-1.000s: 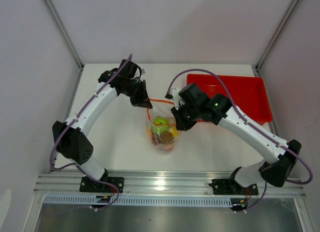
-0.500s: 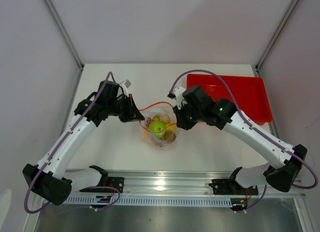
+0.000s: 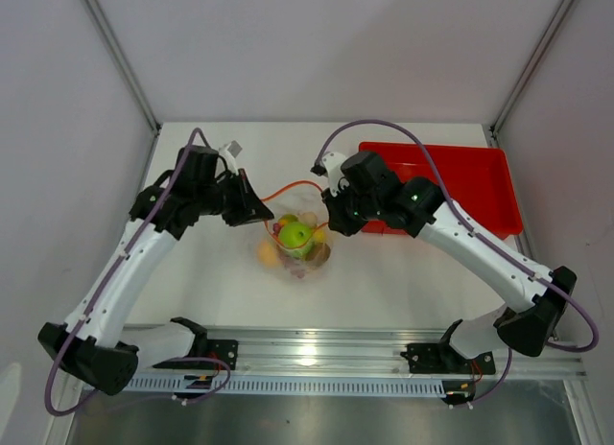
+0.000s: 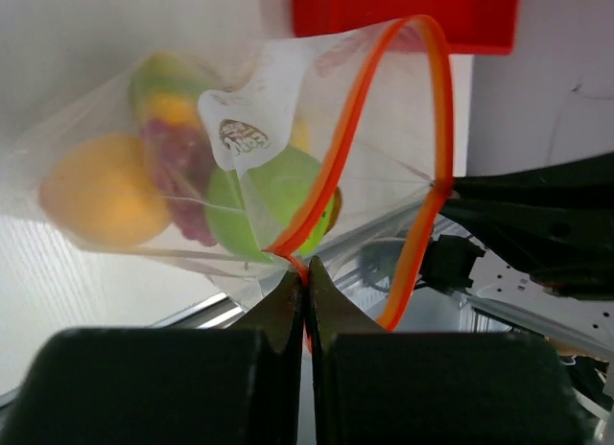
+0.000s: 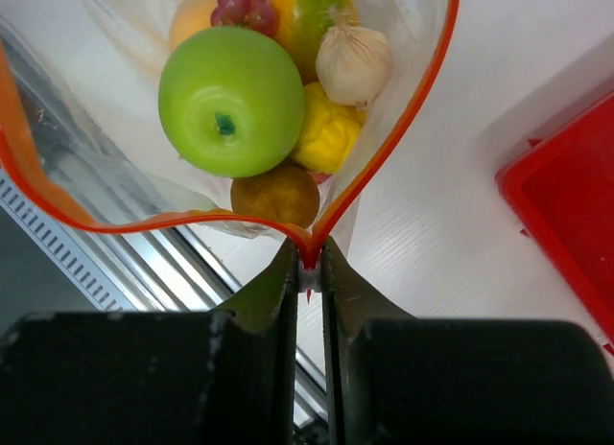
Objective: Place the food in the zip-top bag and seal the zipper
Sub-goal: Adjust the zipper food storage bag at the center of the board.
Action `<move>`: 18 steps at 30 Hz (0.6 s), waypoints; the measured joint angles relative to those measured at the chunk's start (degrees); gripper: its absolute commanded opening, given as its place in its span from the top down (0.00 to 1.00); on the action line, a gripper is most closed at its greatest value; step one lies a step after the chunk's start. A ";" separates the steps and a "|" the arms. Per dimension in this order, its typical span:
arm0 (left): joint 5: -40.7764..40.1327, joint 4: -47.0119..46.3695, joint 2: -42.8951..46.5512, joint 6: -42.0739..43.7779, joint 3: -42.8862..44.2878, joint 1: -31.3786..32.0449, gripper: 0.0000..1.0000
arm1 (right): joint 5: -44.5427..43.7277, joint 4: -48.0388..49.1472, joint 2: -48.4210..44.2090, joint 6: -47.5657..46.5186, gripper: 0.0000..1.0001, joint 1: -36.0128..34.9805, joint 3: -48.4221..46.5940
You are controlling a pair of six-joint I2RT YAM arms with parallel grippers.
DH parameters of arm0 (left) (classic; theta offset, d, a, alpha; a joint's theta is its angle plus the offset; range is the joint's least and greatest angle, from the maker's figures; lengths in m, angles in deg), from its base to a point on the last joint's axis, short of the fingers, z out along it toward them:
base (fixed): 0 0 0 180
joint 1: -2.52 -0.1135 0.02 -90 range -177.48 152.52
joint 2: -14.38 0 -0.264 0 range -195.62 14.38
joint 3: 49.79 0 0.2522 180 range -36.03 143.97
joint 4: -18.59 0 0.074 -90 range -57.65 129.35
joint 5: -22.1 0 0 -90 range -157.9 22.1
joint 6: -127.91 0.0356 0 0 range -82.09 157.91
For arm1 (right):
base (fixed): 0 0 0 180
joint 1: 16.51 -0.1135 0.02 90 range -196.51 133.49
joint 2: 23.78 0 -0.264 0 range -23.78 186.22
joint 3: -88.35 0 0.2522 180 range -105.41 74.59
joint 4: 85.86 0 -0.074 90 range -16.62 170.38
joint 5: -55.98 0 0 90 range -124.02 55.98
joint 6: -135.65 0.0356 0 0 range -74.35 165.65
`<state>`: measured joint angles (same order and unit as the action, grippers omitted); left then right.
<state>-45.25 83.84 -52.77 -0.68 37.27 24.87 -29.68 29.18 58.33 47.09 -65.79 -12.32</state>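
Observation:
The clear zip-top bag [image 3: 295, 258] hangs between both grippers with its mouth spread open. Its orange zipper [image 3: 291, 186] forms a wide loop. Inside lies the food: a green apple [image 5: 230, 100], a brown kiwi [image 5: 276, 194], a yellow pear [image 5: 326, 133], purple grapes [image 5: 245, 4] and an orange fruit [image 4: 101, 191]. My left gripper [image 4: 306, 277] is shut on the left end of the zipper [image 4: 336, 157]. My right gripper [image 5: 309, 258] is shut on the right end of the zipper [image 5: 403, 119]. From above, the left gripper [image 3: 263, 218] and right gripper [image 3: 329, 224] flank the bag.
A red tray [image 3: 480, 181] sits at the back right, just behind the right arm. The aluminium rail [image 3: 317, 349] runs along the near table edge. Purple cables loop over both arms.
The left arm swung out to the left and its gripper rose. The right gripper shifted slightly back-left. The bag moved left and its mouth spread wider.

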 measured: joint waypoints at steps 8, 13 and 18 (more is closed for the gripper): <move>0.74 -2.51 8.46 -1.14 -8.26 -0.15 0.99 | -0.02 0.81 -1.81 -1.75 1.00 0.00 1.46; 1.25 -1.42 7.89 -2.58 -20.15 -0.35 0.99 | -0.70 1.55 -1.16 -3.08 1.00 0.00 6.54; -0.09 -0.07 9.53 -2.47 -19.19 -0.81 1.00 | -1.18 3.23 1.25 -4.35 1.00 0.02 6.40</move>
<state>-45.34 83.77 -43.25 -3.15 18.08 24.06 -30.86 32.42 59.57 42.74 -65.77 -5.92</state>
